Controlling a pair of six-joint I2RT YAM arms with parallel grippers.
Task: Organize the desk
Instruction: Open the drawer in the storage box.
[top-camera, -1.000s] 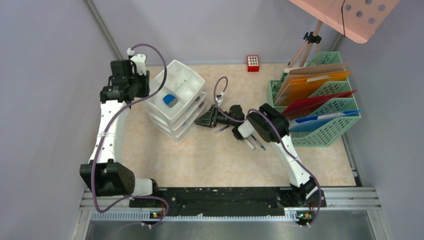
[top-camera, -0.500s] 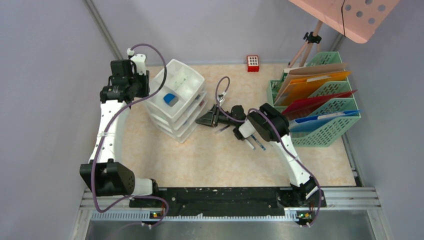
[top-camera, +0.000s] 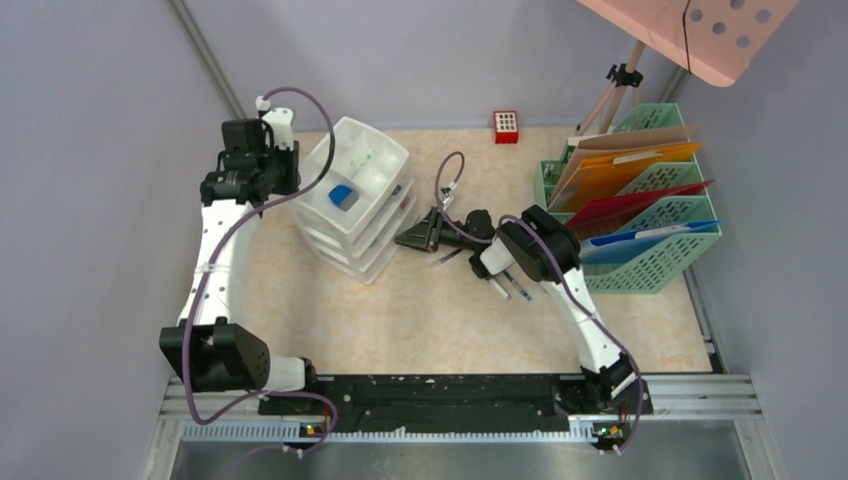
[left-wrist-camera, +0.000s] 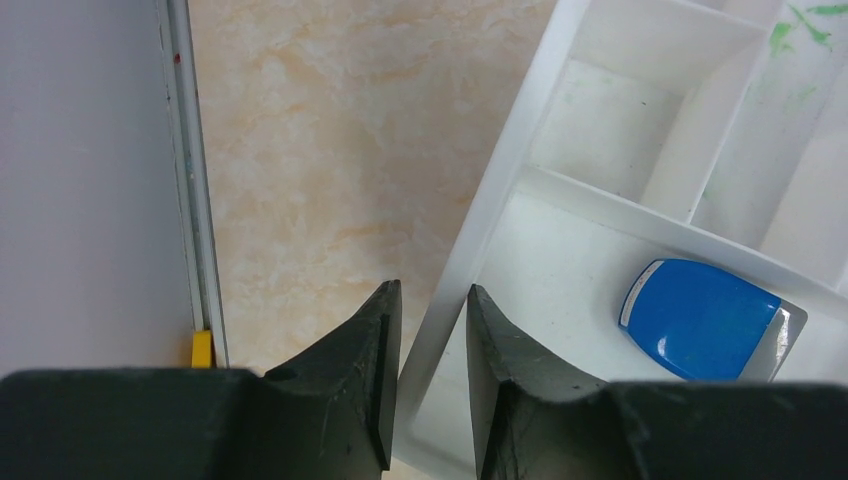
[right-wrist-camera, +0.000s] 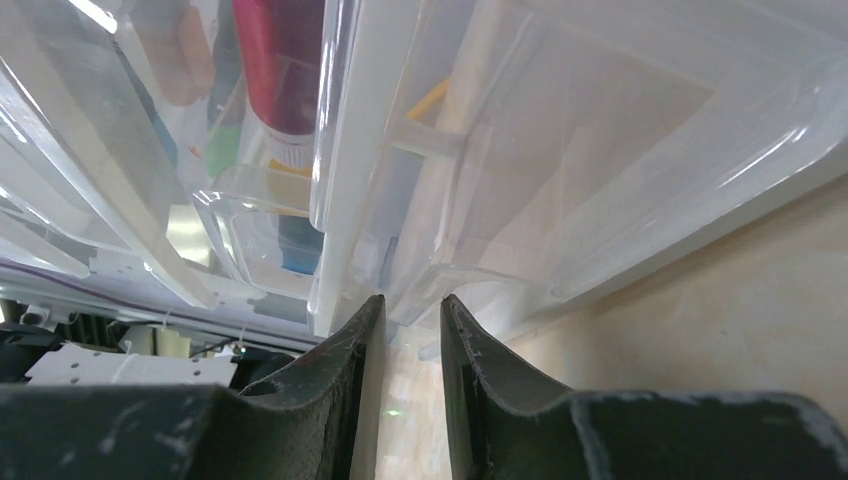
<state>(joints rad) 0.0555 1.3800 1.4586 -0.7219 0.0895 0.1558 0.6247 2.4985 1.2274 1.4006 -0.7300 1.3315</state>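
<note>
The desk (top-camera: 450, 320) is a beige mottled top between grey walls. A white drawer unit (top-camera: 365, 165) stands at its back left, with a blue object (top-camera: 343, 196) in the open top tray (left-wrist-camera: 560, 250). My left gripper (top-camera: 283, 180) reaches in from the left, and its jaws (left-wrist-camera: 432, 292) are shut on that tray's white rim (left-wrist-camera: 500, 180). The blue object (left-wrist-camera: 700, 318) lies apart to the right of them. My right gripper (top-camera: 402, 240) is at the unit's front. Its narrow jaws (right-wrist-camera: 414, 300) pinch the front lip (right-wrist-camera: 420, 295) of a clear drawer (right-wrist-camera: 560, 150).
A green mesh file rack (top-camera: 655, 255) with coloured folders fills the right side. A red block (top-camera: 506, 126) sits by the back wall. Pens (top-camera: 510, 287) lie under my right arm. A pink lamp stand (top-camera: 620, 75) rises at the back right. A black rail (top-camera: 440, 390) runs along the near edge.
My right gripper has narrowed onto the drawer front and shifted slightly to the right. The drawer unit has turned a little, carrying the blue object with it. The left arm has held its place.
</note>
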